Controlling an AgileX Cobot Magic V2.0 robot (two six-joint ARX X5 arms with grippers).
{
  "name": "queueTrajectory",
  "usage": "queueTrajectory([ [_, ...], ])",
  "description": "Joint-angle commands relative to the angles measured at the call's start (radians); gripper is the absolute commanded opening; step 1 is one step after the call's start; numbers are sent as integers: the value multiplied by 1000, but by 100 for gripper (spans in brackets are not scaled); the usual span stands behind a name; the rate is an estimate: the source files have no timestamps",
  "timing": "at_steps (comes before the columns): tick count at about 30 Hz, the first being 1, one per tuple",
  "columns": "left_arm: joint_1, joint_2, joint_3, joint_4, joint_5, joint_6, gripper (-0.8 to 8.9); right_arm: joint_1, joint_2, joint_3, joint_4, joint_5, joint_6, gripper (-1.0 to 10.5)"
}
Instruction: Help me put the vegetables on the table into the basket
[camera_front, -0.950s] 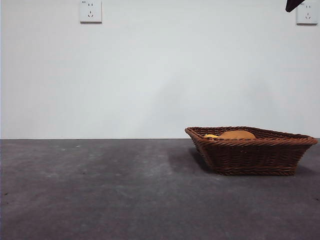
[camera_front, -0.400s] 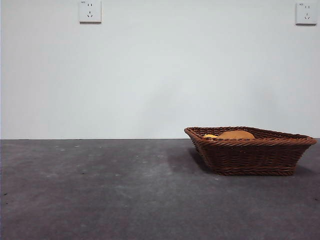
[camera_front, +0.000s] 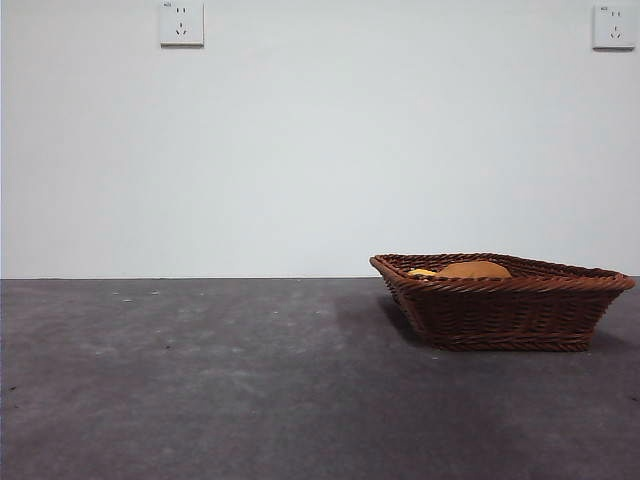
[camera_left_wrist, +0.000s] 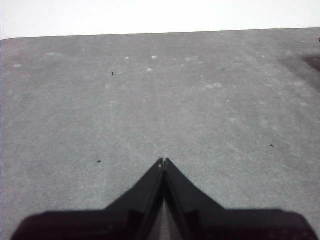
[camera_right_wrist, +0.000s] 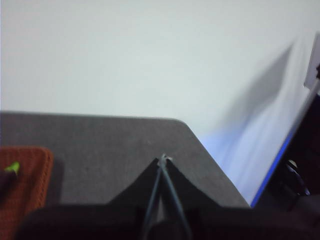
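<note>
Front view, L to R: table (camera_front: 200, 380), dark grey, mottled, spans full width. Wicker basket (camera_front: 500, 312) sits on the table at R side, near the back edge. Inside the basket: yellow corn cob (camera_front: 421, 272) at L, just showing over the rim; tan potato (camera_front: 474, 270) touching it on the R. Eggplant not identifiable in this view. Wall sockets (camera_front: 181, 22) at top.

Left gripper (camera_left_wrist: 163, 162): jaws pressed together, empty, above bare table.

Right gripper (camera_right_wrist: 163, 159): jaws pressed together, empty, near table corner, basket edge beside it.
</note>
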Motion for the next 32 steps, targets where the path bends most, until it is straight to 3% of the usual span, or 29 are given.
queueTrajectory([
  [1,3,0,-11,6,0,-10,-3,-4,-129,-110,12,22,62,0],
  [3,3,0,-11,6,0,-10,-4,-3,-197,-190,15,-3,132,0],
  [5,3,0,-11,6,0,-10,-3,-4,-248,-268,28,-76,156,0],
  [10,3,0,-11,5,0,-10,-4,-4,-347,-431,48,-293,155,0],
  [13,3,0,-11,6,0,-10,-3,-3,-377,-510,106,-363,152,0],
  [17,3,0,-11,6,0,-10,-4,-3,-377,-596,199,-365,153,0],
  [24,3,0,-11,6,0,-10,-4,-4,-377,-604,80,-365,151,0],
  [32,3,0,-11,6,0,-10,-4,-4,-377,-604,84,-357,151,0],
])
